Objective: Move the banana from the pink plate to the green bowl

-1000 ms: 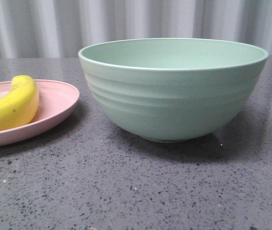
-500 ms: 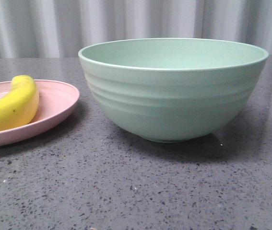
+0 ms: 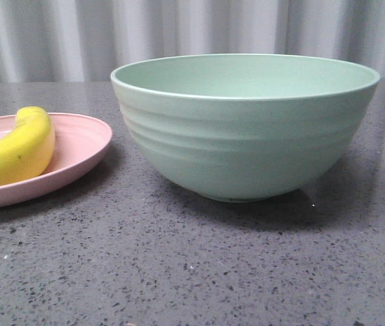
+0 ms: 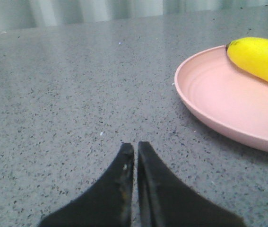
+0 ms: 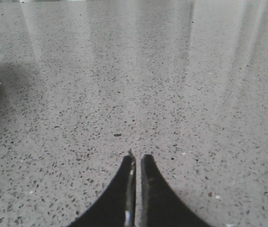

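Banana (image 3: 12,153) lies on the plate (image 3: 77,146), its curved body resting in the shallow pink dish with the darker tip (image 4: 229,45) toward the dish's far rim. From the left wrist camera, the left tool (image 4: 134,149) sits low over the grey speckled counter (image 4: 67,94) with its two black fingers (image 4: 122,175) pressed together, only a thin slit between them, and nothing is held. The plate lies ahead of that tool and off to one side, near but apart from the fingertips, and the banana rests on the part of the plate farther from the tool.

The bowl (image 3: 246,129) stands upright on the counter just beside the plate, a narrow strip of counter showing between them in the front view. What can be seen of its inside is bare mint green; its floor is hidden by the near wall.

The right tool (image 5: 137,160) is likewise together, fingers nearly touching and gripping nothing, held low over bare speckled counter. No task thing shows ahead of it. Neither tool appears in the front view.
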Action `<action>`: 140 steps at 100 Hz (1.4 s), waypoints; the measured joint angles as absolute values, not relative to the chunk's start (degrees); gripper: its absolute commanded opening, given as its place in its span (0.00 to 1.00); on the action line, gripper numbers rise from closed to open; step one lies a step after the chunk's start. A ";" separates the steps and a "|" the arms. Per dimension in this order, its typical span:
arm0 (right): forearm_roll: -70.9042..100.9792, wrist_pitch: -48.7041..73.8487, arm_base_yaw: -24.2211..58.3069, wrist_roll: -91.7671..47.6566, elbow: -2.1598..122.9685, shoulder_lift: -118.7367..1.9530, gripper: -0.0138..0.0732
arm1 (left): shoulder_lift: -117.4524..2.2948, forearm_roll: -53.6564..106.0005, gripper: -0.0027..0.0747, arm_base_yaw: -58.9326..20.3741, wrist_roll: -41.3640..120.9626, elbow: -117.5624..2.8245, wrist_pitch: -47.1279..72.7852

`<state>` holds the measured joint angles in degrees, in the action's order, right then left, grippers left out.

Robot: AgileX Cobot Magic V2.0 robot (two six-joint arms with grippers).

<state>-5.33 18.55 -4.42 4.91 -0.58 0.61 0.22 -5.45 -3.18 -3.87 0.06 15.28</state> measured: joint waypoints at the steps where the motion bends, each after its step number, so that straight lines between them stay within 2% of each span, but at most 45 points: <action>1: -5.33 18.55 -4.42 4.91 -0.58 0.61 0.08 | 0.22 -5.45 0.01 -3.18 -3.87 0.06 15.09; 56: -5.33 9.59 -4.42 4.91 -0.58 0.61 0.08 | 0.22 -3.98 0.01 -3.18 -3.87 0.06 11.38; 140: -5.33 9.13 -4.42 4.91 -0.58 0.61 0.08 | 0.22 -3.75 0.01 -3.18 -3.87 0.06 11.25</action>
<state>-5.33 9.13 -4.42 4.91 -0.58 0.61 0.22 -3.75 -3.18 -3.87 0.06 11.25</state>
